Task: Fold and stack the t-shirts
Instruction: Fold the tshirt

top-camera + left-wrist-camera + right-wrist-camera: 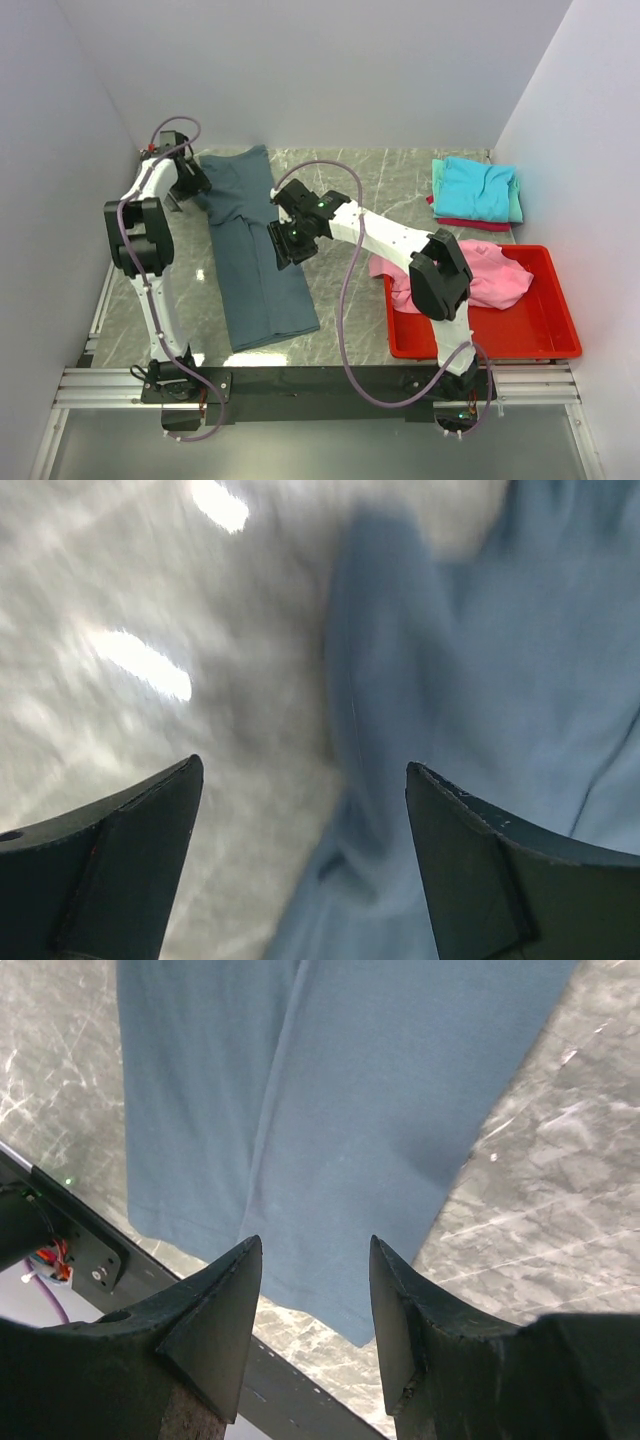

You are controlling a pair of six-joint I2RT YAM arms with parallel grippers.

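Left claw point(302, 763) agape | right claw point(315, 1240) agape | pink tee point(492, 275) in red bin point(500, 352)

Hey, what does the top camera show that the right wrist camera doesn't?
Only the top view: the pink shirt in the red bin, the folded stack at the far right, and the left gripper by the far end of the blue-grey shirt. Only the right wrist view: the right gripper up close, open and empty, and a small green light on the marble by the table edge. Both: that shirt and the marble table.
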